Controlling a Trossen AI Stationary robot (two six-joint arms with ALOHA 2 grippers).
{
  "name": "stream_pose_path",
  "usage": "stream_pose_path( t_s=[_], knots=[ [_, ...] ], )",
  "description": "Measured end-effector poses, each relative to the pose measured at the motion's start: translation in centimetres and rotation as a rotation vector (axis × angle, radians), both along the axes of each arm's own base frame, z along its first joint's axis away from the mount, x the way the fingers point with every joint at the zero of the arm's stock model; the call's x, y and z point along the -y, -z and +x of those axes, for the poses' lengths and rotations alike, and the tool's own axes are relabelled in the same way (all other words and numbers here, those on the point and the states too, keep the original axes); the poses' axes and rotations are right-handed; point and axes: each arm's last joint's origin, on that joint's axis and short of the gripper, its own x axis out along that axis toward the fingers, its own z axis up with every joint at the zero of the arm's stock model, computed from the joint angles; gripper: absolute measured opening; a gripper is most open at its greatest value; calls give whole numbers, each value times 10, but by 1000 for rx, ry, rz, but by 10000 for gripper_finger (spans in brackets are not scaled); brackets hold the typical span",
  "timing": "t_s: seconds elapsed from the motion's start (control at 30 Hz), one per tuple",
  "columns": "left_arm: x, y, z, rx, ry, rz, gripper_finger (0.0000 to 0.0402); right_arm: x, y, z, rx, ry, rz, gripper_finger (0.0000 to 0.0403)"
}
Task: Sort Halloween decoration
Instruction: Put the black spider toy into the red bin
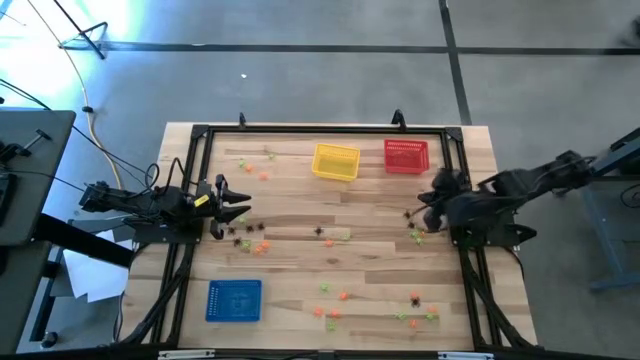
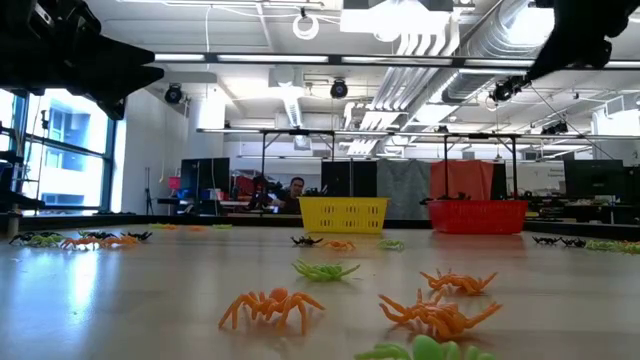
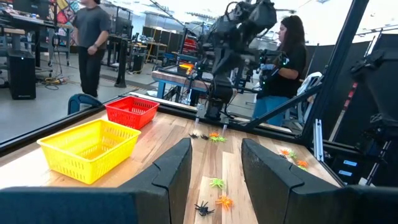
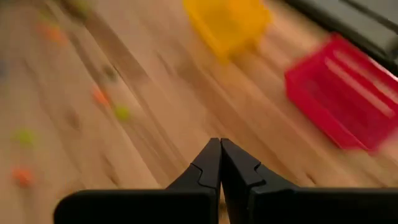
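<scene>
At the table's left edge, the left gripper [image 1: 243, 212] hovers above the wood with its two dark fingers [image 3: 171, 171] standing apart and nothing between them; a small cluster of black and orange spider trinkets [image 1: 248, 243] lies just beside and below it in the high view. Opposite, at the right edge, the right gripper [image 4: 220, 163] has its fingers pressed together, empty, raised over bare boards near a few green and orange trinkets [image 1: 416, 234]. Halloween decoration: tiny plastic spiders in orange, light green and black, scattered loose on the wooden table [image 1: 300, 215] — a group toward the far left [image 1: 255, 163], three at centre [image 1: 332, 235], more along the near edge [image 1: 330, 311] and near right corner [image 1: 418, 309]. Yellow mesh basket [image 1: 336, 161] and red mesh basket [image 1: 406, 156] stand side by side, apart, at the far edge; blue mesh basket [image 1: 234, 300] sits at the near left. None of the trinkets can be seen inside a basket. People [image 3: 287, 56] show in the room beyond.
</scene>
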Motion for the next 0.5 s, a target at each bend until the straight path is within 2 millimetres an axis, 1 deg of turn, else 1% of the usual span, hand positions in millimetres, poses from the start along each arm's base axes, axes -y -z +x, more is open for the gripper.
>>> stream_pose_path(
  t_s=[0.1, 0.23, 0.37, 0.5],
  knots=[
    [0, 0, 0, 0, 0, 0, 129, -1, 8, 15, -174, 12, 5, 1],
    [0, 0, 0, 0, 0, 0, 129, 3, 21, 30, -338, 17, 16, 1],
    [0, 0, 0, 0, 0, 0, 129, 7, 30, 42, -421, 10, 50, 1],
    [0, 0, 0, 0, 0, 0, 129, 13, 41, 51, -441, 3, 69, 1]
  ],
)
